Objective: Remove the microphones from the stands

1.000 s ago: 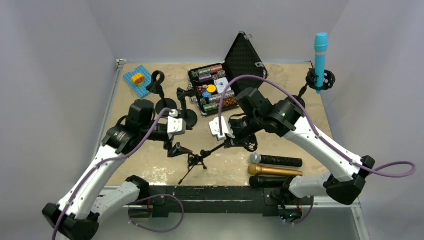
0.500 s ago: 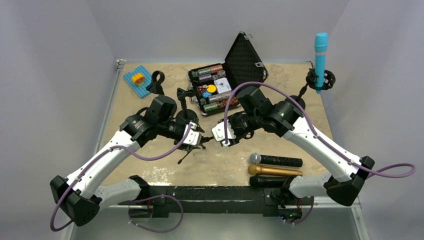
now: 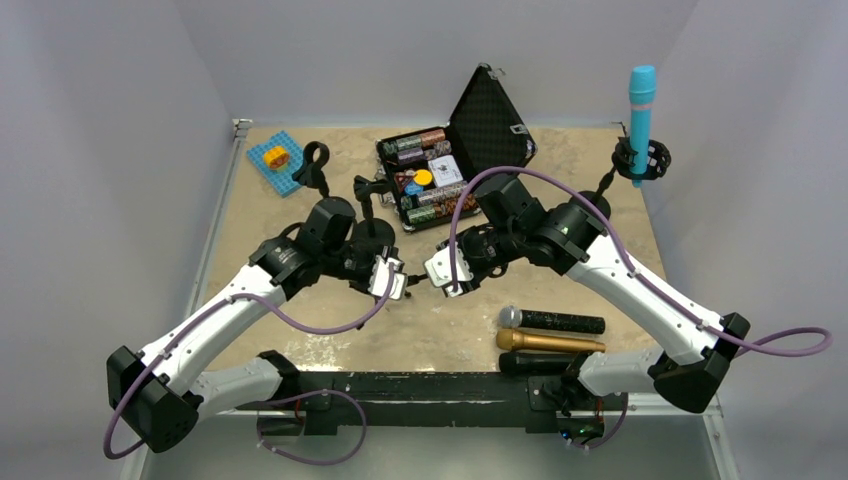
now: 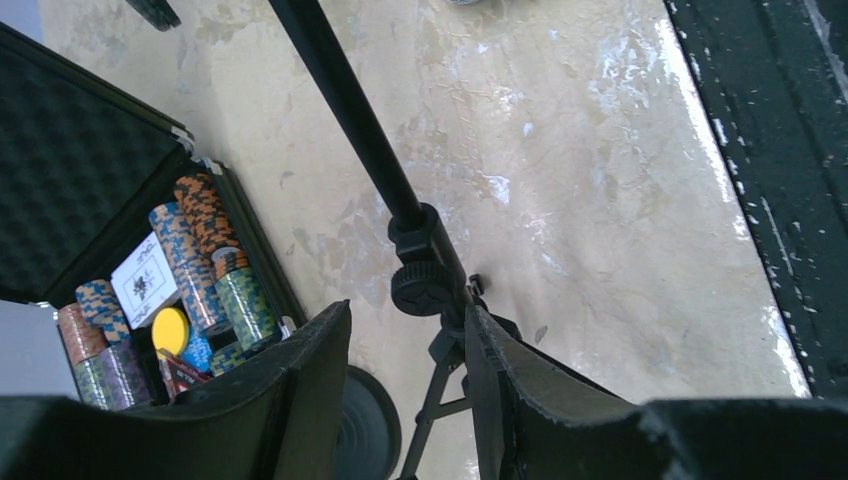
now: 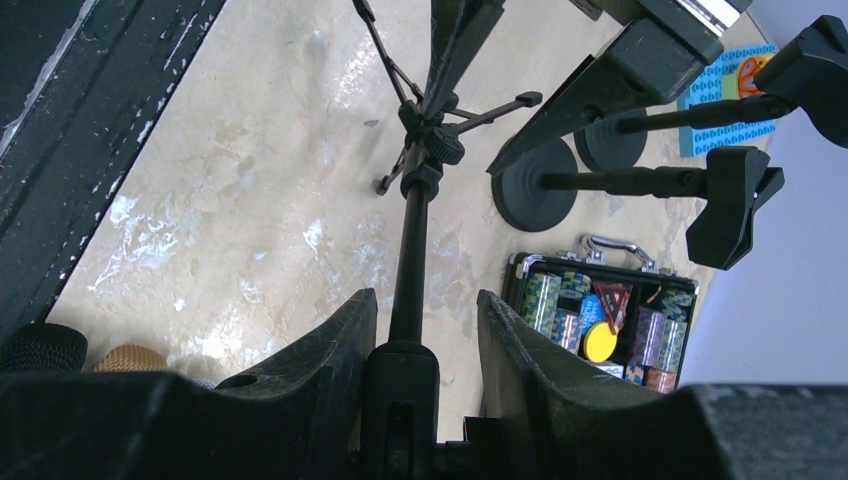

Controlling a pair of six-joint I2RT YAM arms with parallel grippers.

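One turquoise microphone [image 3: 641, 100] (upright, clipped)

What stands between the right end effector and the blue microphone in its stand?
Nothing on the table visibly does. But the right end effector is closed on the tripod stand, and the blue microphone sits at the far-right corner.

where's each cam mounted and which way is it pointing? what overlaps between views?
Top external: above and behind the bases, looking down on the table; both arms show, left pincer and right pincer nearly tip to tip mid-table.
Left wrist: on the left arm, facing robot-right across the tabletop; own fingers frame the tripod stand.
Right wrist: on the right arm, facing robot-left along the stand's pole; own fingers show, left pincer ahead.
Shared: both wrist views catch the tripod stand and the poker chip case.
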